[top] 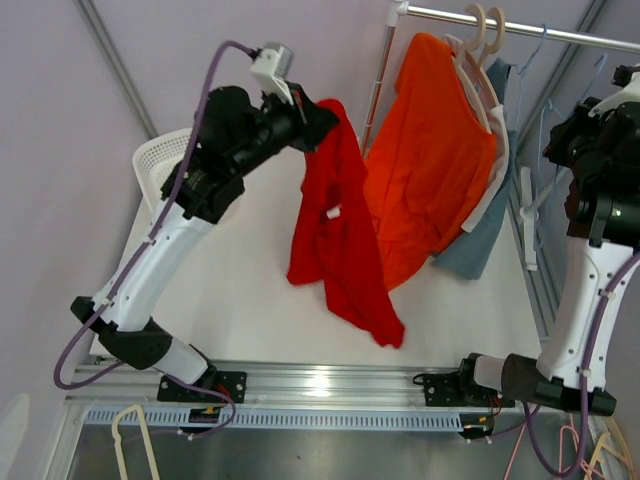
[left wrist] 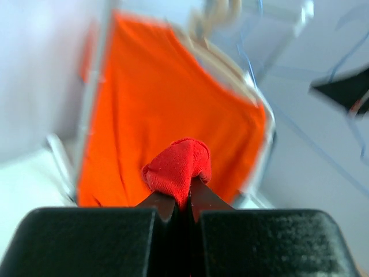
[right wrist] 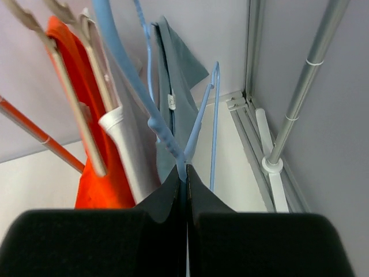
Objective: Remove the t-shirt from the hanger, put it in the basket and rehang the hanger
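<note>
red t-shirt matt soft cloth; rail glossy metal

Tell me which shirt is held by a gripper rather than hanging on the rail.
The red fabric t-shirt, pinched by the left gripper; the orange t-shirt and grey-blue shirt hang from the metal rail.

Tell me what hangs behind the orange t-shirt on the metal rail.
Behind the orange t-shirt a white garment shows only along its edge, and a grey-blue garment beyond that. The orange cloth covers most of both.
</note>
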Robot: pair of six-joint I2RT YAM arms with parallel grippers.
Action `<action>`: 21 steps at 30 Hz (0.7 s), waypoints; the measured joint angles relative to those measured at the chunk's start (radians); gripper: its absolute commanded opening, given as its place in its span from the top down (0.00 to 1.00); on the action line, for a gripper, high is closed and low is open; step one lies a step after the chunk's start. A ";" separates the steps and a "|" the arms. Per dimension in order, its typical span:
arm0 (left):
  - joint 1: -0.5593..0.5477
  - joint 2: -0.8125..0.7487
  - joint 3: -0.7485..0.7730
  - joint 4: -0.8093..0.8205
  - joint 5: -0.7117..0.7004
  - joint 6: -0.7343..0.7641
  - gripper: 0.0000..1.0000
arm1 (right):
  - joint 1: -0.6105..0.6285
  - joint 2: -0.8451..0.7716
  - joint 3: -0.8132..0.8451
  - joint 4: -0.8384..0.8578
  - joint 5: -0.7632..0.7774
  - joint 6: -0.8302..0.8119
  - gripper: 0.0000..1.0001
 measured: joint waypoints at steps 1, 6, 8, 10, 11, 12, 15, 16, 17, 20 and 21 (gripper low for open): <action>0.029 0.010 0.034 0.010 0.000 0.000 0.99 | -0.020 0.019 -0.005 0.014 -0.026 -0.006 1.00; 0.150 0.031 0.176 0.092 0.003 -0.003 0.99 | -0.118 0.108 0.004 0.051 -0.134 -0.013 1.00; 0.198 0.043 0.238 0.135 0.004 -0.003 0.99 | -0.147 0.150 0.032 0.068 -0.174 -0.008 1.00; 0.236 0.054 0.288 0.180 0.000 0.000 0.99 | -0.162 0.189 0.050 0.108 -0.210 -0.002 1.00; 0.247 0.054 0.296 0.197 -0.003 0.002 0.99 | -0.165 0.205 0.055 0.129 -0.225 0.000 1.00; 0.269 0.053 0.304 0.225 -0.012 0.010 0.99 | -0.165 0.224 0.063 0.148 -0.240 0.003 1.00; 0.313 0.051 0.309 0.279 -0.042 0.043 0.99 | -0.165 0.277 0.100 0.175 -0.270 0.008 1.00; 0.331 0.051 0.309 0.290 -0.052 0.053 0.99 | -0.165 0.296 0.117 0.185 -0.279 0.010 1.00; 0.352 0.051 0.309 0.296 -0.061 0.062 0.99 | -0.165 0.314 0.133 0.200 -0.288 0.011 1.00; 0.425 0.051 0.304 0.303 -0.088 0.070 0.99 | -0.167 0.364 0.188 0.226 -0.305 0.019 1.00; 0.452 0.048 0.296 0.310 -0.095 0.068 0.99 | -0.167 0.378 0.203 0.237 -0.311 0.022 1.00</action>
